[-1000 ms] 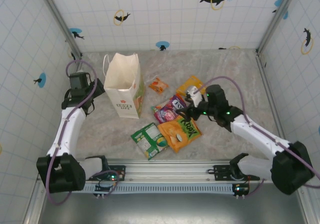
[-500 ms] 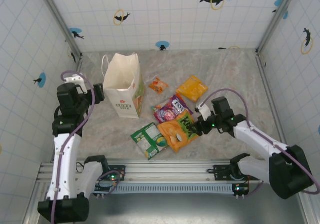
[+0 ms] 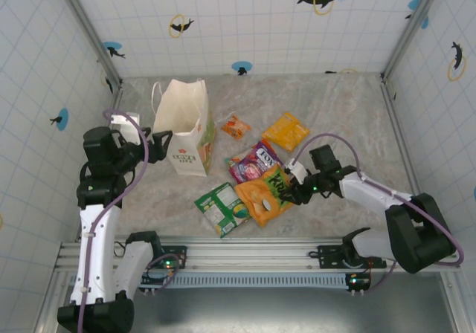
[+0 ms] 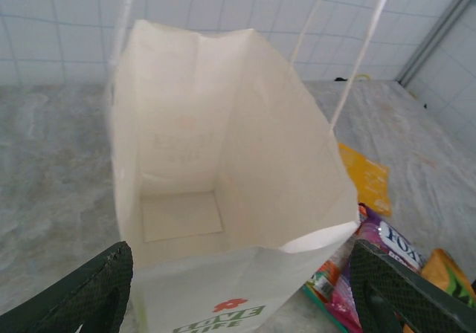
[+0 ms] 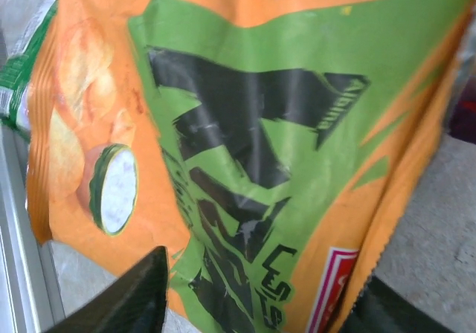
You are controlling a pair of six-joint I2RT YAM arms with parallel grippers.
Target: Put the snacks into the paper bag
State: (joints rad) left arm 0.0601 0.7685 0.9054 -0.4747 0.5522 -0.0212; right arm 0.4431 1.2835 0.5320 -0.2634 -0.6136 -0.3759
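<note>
While the paper bag (image 3: pixel 182 136) stands upright at the far left of the tabletop (image 3: pixel 335 110), its mouth gapes open, and the left wrist camera looks down onto its bare white bottom. The left claw (image 3: pixel 158 140) sits at the bag's left side, level with the rim. Its two dark fingers (image 4: pixel 89 288) are spread wide, one off each near corner of the bag, and they grip nothing.

All the snacks lie flat on the tabletop to the right of the bag. A small orange packet (image 3: pixel 236 127) lies just beside the bag's far right corner. A yellow-orange packet (image 3: pixel 285 131) lies farther right. A purple-pink packet (image 3: pixel 254 162) lies in the middle, its near edge under the large orange packet (image 3: pixel 266 194) with green lettering. A green packet (image 3: pixel 222 208) lies nearest, touching that packet's left side.

The right claw (image 3: pixel 292 189) is low at the right edge of the large orange packet. In the right wrist view one of its fingers (image 5: pixel 141 292) shows on each side of the crinkled foil. From so close I cannot tell whether they are pinching the packet or only bracketing it.
</note>
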